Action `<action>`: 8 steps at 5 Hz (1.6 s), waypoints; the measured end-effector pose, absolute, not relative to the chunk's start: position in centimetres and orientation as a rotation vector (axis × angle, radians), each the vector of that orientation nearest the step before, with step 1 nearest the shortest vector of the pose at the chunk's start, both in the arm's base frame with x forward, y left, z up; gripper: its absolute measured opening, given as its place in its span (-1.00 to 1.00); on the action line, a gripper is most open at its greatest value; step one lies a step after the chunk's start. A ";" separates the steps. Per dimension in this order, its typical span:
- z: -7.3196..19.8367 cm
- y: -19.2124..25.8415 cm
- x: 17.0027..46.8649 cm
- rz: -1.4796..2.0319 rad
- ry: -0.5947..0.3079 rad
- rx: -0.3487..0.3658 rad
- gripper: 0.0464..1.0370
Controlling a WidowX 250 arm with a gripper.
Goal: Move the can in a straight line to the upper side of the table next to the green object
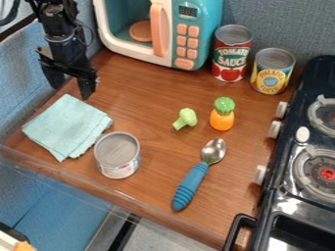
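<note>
The pincer (70, 92) hangs with fingers spread, and the squat can (118, 156) (stiff, probably slick metal) wants gripping across its round sides.

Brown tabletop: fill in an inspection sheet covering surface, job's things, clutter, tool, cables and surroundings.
Surface: brown wood-look table; spills: nothing seen.
Job's things: short can upright near the front; green floret-shaped toy farther back, to its right.
Clutter: folded cloth beside the short can, blue-handled spoon, orange-and-green toy, two back cans near the microwave.
Tool: tool over the left rear area, fingers apart, nothing held.
Cables: black cable at the upper left corner.
Surroundings: toy microwave at the back, toy stove right, blue-grey partition behind.
</note>
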State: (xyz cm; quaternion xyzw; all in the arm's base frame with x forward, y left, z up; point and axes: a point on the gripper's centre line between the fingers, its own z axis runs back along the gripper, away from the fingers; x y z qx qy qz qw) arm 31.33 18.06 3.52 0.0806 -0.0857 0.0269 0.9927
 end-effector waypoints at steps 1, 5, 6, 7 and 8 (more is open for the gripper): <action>2.1 17.7 30.7 0.058 -0.133 0.140 0.92; 4.2 10.8 20.5 0.025 -0.105 0.000 0.92; 1.6 8.1 19.9 -0.050 -0.040 -0.038 0.92; 0.1 7.0 20.2 -0.082 -0.006 -0.019 0.92; -1.1 6.4 21.0 -0.089 0.017 0.001 0.93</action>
